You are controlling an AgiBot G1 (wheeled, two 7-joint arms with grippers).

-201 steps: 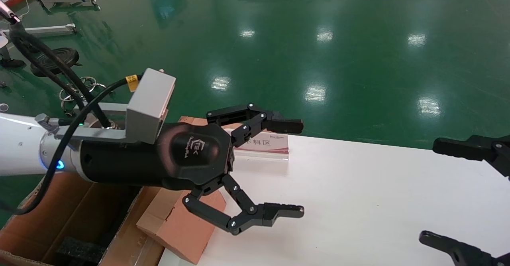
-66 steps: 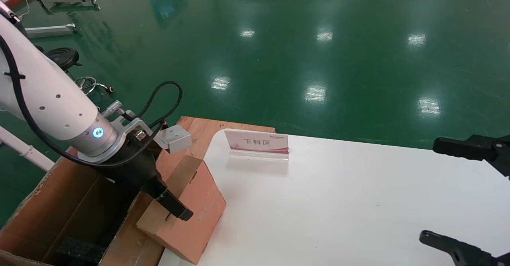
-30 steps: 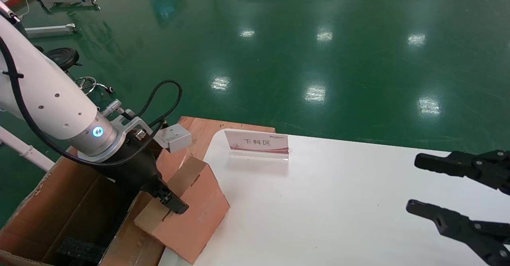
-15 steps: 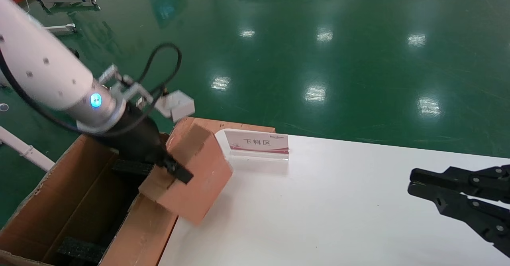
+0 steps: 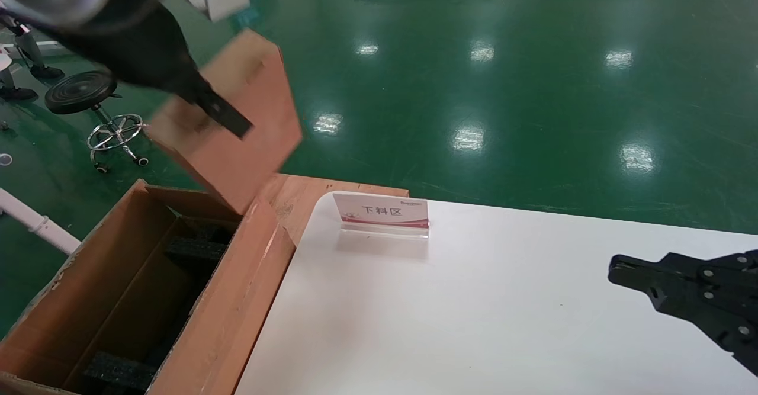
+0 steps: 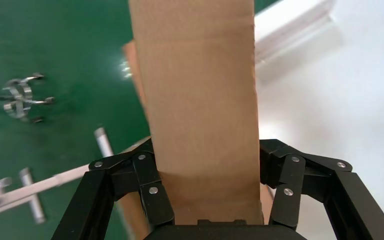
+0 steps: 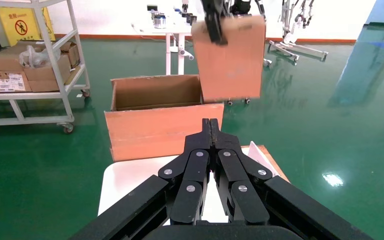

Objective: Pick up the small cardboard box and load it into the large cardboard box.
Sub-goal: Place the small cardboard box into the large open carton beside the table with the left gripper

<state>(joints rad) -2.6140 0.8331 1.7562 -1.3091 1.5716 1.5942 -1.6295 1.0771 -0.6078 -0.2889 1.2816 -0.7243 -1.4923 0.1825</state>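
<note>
L gripper (image 5: 222, 113): upper left of head frame, clamped on the small cardboard box (image 5: 237, 128). I see a finger down each side of it in the L wrist view.
Small box posn: in the air, tilted, lowest corner just above the near rim of the large cardboard box (image 5: 249, 282) at lower left. Not inside yet.
Large box: open, flaps up, black foam pieces (image 5: 195, 250) on the bottom, butted against the left edge of the desk (image 5: 474, 324).
R gripper (image 5: 699, 297): lower right over the desk, fingers together, holding nothing, idle.
Risk 1: grip is on one end only w/ the long body hanging out, so I judge it could swing or slip in the pads on a fast move.
Risk 2: low corner is close to the upright flap; descending before shifting further left could snag or fold the flap.
Risk 3: foam blocks may leave the small box resting crooked if I drop it onto them.
Writing: small sign (image 5: 381, 211) on the desk, red band, reads "下料区". No other print legible on either box.
</note>
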